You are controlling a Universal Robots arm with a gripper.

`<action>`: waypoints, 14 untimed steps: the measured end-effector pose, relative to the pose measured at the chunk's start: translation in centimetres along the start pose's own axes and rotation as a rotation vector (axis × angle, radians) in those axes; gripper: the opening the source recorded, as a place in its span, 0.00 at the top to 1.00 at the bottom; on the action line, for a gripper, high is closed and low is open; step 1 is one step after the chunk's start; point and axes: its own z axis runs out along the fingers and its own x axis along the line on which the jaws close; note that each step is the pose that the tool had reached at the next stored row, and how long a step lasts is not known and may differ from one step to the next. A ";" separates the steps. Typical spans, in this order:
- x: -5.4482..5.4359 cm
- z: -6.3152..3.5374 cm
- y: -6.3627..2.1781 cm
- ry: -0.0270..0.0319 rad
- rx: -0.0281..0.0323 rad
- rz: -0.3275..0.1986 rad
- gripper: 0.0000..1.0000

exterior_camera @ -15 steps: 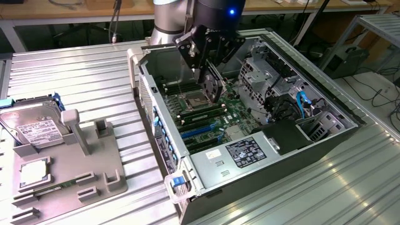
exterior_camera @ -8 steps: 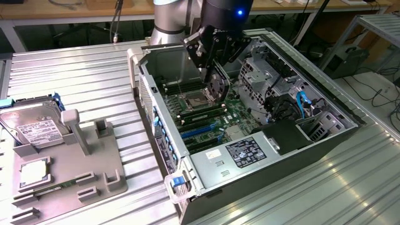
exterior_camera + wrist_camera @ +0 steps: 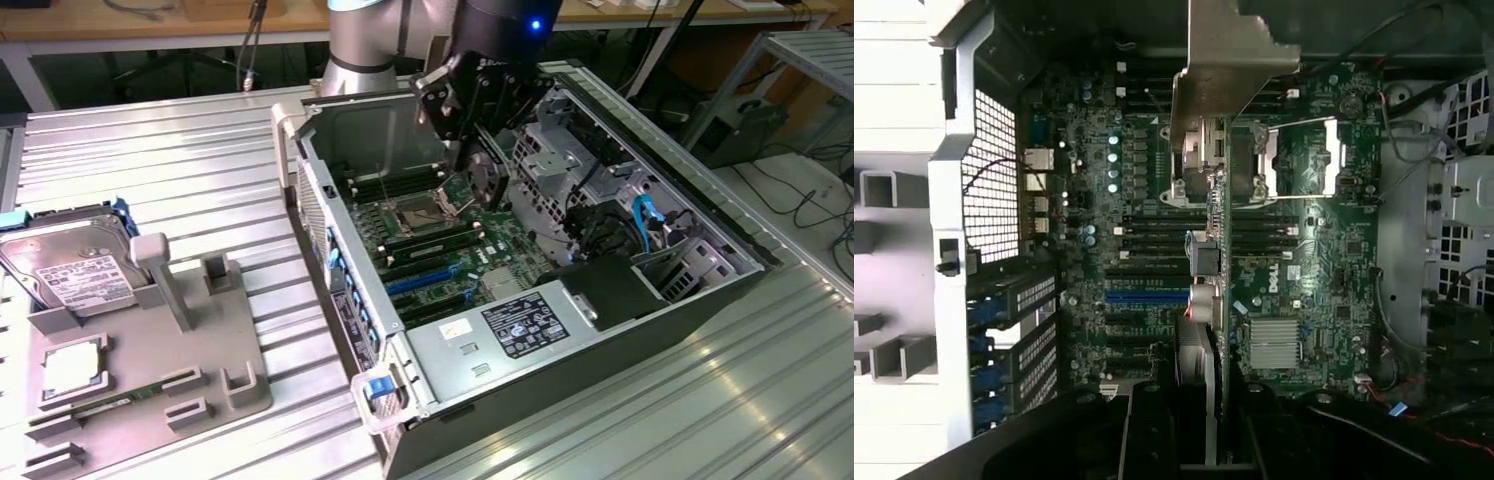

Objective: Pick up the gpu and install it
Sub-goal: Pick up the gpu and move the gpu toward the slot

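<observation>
- The black end effector [image 3: 465, 150], part-closed, clamps the thin dark gpu card with the silvery metal bracket [image 3: 1206, 260].
- The card hangs edge-down above the green motherboard [image 3: 1304, 270], probably so its connector faces the slots.

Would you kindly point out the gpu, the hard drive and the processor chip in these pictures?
gpu [image 3: 1226, 60], wrist view, on its pale metal bracket.
hard drive [image 3: 74, 275], exterior view, on its white label.
processor chip [image 3: 74, 368], exterior view, middle of its silver top.
</observation>
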 end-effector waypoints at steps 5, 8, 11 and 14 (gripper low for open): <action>-1.4 0.10 0.19 0.0000 0.0001 0.000 0.72; -2.2 0.15 0.28 0.0000 0.0002 0.000 0.72; -3.2 0.25 0.43 0.0000 0.0002 0.000 0.72; -3.5 0.28 0.45 0.0000 0.0002 0.000 0.72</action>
